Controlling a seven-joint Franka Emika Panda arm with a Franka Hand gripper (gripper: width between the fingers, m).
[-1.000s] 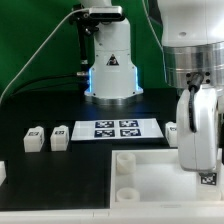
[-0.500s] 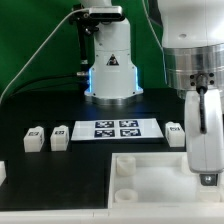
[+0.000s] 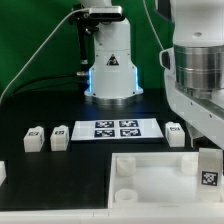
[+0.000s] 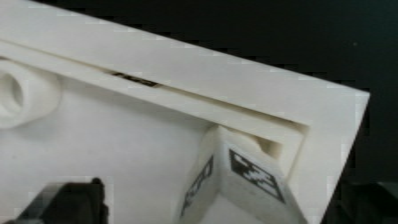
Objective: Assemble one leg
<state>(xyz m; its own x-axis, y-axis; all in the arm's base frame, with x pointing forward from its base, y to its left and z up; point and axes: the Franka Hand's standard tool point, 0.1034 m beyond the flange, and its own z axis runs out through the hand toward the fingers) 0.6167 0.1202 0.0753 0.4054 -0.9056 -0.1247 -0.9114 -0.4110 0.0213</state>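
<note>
One leg (image 3: 208,168), a small white block with a tag, stands upright in the near right corner of the large white tray-like part (image 3: 160,185). It also shows in the wrist view (image 4: 240,180), turned edge-on beside the tray's rim (image 4: 214,75). My gripper (image 3: 206,148) hangs over it. In the wrist view the gripper (image 4: 228,208) is open: one dark finger (image 4: 71,205) stands well apart from the leg. The other finger is hard to tell from the dark table. Three more legs lie on the table (image 3: 35,137), (image 3: 59,136), (image 3: 176,132).
The marker board (image 3: 117,128) lies behind the tray, in front of the robot base (image 3: 110,65). A white part (image 3: 2,172) shows at the exterior view's left edge. A round socket (image 4: 18,90) shows in the tray.
The arm has moved toward the exterior view's right. The leg still stands at the tray's right corner and the hand sits higher above it.
</note>
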